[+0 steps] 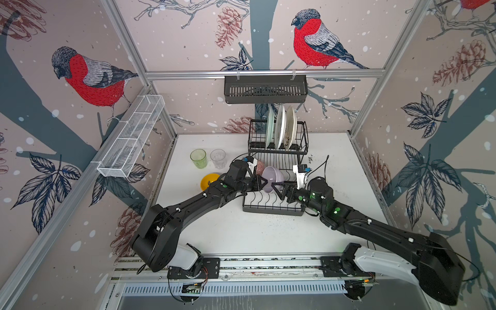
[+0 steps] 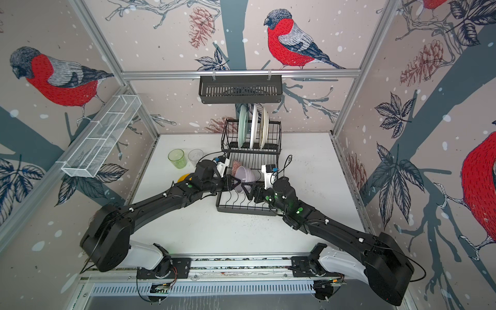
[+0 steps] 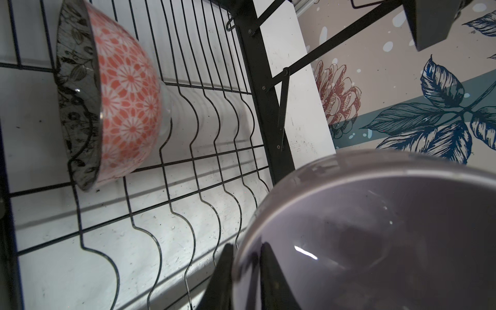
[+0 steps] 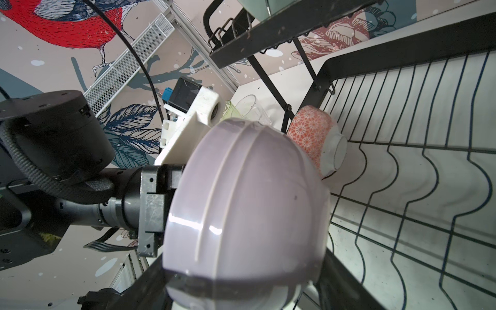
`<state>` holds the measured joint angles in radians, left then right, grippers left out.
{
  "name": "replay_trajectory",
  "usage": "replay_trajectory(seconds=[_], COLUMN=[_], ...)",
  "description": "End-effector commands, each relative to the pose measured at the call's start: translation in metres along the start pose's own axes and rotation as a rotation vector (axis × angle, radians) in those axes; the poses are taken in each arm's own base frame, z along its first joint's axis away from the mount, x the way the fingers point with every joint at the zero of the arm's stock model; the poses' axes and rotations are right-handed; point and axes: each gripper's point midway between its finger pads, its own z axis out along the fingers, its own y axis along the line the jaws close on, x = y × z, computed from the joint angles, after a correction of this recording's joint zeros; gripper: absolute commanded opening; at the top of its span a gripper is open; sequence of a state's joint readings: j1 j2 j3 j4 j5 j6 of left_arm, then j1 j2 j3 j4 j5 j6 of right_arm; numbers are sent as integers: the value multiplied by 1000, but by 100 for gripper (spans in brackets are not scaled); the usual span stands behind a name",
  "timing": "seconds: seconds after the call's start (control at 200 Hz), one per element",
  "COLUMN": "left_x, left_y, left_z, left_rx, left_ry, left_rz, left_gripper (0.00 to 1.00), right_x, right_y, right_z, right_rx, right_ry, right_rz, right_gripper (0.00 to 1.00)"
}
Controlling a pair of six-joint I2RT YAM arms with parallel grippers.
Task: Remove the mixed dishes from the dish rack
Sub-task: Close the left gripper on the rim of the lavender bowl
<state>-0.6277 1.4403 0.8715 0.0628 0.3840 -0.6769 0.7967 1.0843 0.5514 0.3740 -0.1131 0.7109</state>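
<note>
Two grippers meet at the lilac bowl (image 1: 271, 175), which is tilted on edge above the lower tray of the rack (image 1: 271, 209) in both top views. The left gripper (image 1: 264, 183) reaches in from the left. In the left wrist view its fingers (image 3: 222, 273) stand close together, one on each side of the bowl's rim, so the jaws are narrow and pinch the rim. The right gripper (image 1: 276, 188) reaches in from the right. In the right wrist view its fingers (image 4: 150, 284) lie against opposite sides of the bowl's outer wall, so the jaws are wide and span the bowl.

The pink bowl (image 1: 259, 166) rests on its side on the lower tray, just behind the lilac bowl and partly hidden by the left wrist. Whether the two bowls touch cannot be told.

On the raised tier, three plates stand upright in slots: the green plate (image 1: 269, 126), the white plate (image 1: 280, 126) and the cream plate (image 1: 291, 126), left to right.

On the table (image 1: 241, 230), left of the rack, the green glass (image 1: 199, 158) and the clear glass (image 1: 218, 158) stand upright side by side. The yellow bowl (image 1: 210, 181) sits mouth up, nearer the camera, and is partly covered by the left arm.
</note>
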Motion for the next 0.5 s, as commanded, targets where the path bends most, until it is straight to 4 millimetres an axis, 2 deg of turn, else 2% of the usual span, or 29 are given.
replay_trajectory(seconds=[0.0, 0.275, 0.495], left_x=[-6, -5, -1], left_y=[-15, -13, -10], left_z=[-1, 2, 6], left_rx=[69, 67, 60], left_ry=[-16, -9, 12], left_rz=[25, 19, 12], left_gripper=[20, 4, 0], right_x=[-19, -18, -17], right_y=[21, 20, 19], right_z=[0, 0, -1], right_rx=[-83, -81, -77], right_ry=[-65, -60, -59], right_rz=[-11, -14, -21], right_gripper=[58, 58, 59])
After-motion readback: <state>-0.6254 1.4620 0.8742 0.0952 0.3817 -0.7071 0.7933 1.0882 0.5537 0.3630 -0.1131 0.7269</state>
